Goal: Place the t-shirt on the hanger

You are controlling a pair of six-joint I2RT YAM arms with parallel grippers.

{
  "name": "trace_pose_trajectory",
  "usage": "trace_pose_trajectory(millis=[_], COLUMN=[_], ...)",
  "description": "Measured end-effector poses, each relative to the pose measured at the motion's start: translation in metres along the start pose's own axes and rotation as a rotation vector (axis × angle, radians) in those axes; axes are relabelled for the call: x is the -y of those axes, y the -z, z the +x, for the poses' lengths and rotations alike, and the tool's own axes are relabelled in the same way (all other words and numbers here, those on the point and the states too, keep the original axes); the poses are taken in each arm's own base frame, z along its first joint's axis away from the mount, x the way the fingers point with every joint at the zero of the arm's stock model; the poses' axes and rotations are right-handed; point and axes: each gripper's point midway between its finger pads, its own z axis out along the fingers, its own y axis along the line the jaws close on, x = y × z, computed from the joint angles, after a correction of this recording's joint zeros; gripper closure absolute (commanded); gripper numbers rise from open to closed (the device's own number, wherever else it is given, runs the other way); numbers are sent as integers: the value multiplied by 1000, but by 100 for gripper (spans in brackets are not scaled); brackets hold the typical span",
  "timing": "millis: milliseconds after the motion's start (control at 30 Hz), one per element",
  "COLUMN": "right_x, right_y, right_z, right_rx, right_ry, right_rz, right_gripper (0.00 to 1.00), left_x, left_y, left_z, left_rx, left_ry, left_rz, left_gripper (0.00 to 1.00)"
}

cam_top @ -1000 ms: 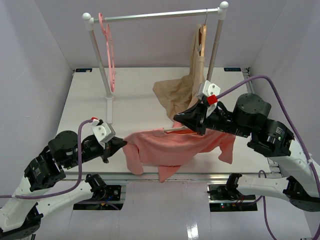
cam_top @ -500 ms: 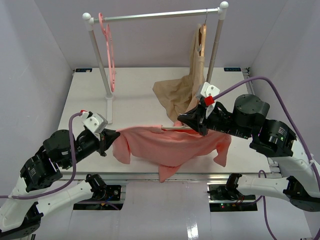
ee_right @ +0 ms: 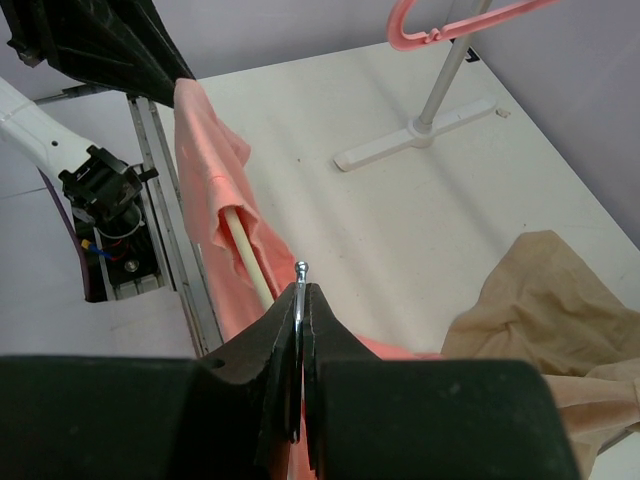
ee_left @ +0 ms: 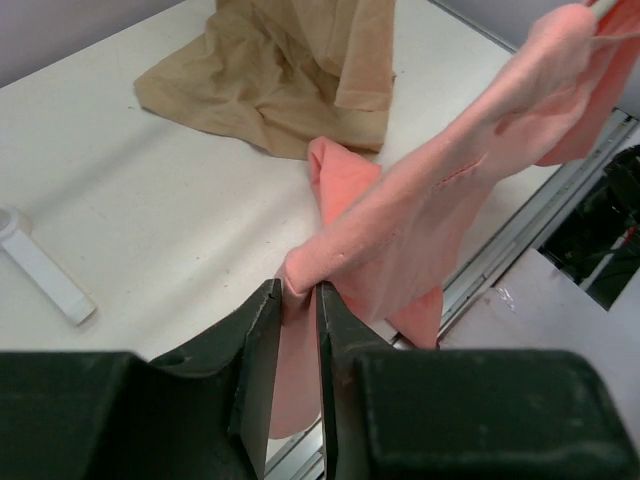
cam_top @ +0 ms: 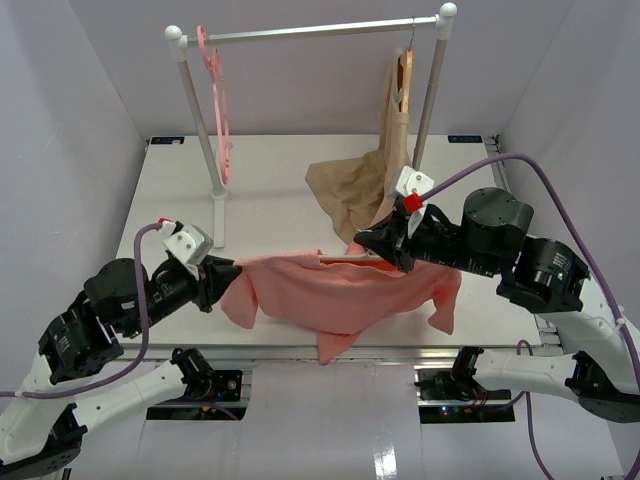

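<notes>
Left end effector (ee_left: 299, 300) pinches the t-shirt (ee_left: 420, 200); right end effector (ee_right: 300, 300) clenches the hanger (ee_right: 245, 255). Best to draw the fabric gently away from the right end effector, along the hanger's arm.

t-shirt (cam_top: 330, 295): salmon cloth, matt, fine knit, hung in soft folds. hanger (ee_right: 243, 245): cream rod, smooth, low sheen, couldn't tell plastic from painted. Its hook (ee_right: 300, 268) was bare silvery metal, slightly shiny. beige garment (cam_top: 350, 185): thin matt cloth, heavily creased. pink hanger (cam_top: 215, 95): glossy plastic. wooden hanger (cam_top: 403, 72): brown wood, light lacquer sheen. rack rail (cam_top: 310, 32): dull grey metal. bench (cam_top: 270, 190): white, matt, smooth. left pincer (ee_left: 298, 295) and right pincer (ee_right: 300, 292): dark matt plastic fingers.
</notes>
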Motion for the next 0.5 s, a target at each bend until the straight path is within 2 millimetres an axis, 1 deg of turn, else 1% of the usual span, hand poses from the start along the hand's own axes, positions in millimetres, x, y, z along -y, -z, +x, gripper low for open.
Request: trace_pose_trajectory(millis=[100, 200, 300, 400, 467, 500], right_x=[0, -1, -3, -8, -11, -14], right_y=[-3, -8, -16, -26, -30, -31], right_z=[3, 6, 9, 12, 13, 13], right_rx=[-13, -26, -38, -47, -44, -38], right_ry=[-2, -5, -16, -28, -36, -40], right_rz=[-2, -8, -27, -54, -75, -87], right_gripper=[92, 92, 92, 92, 92, 92], left_x=[6, 14, 30, 49, 59, 64], left_y=[9, 18, 22, 20, 11, 4], left_z=[-9, -30, -46, -58, -65, -64], left_rx=[31, 93, 157, 171, 162, 147], left_ry=[-8, -23, -63, -97, -117, -126], left_rz=[41, 93, 192, 293, 348, 370], left_gripper=[47, 43, 40, 38, 36, 36])
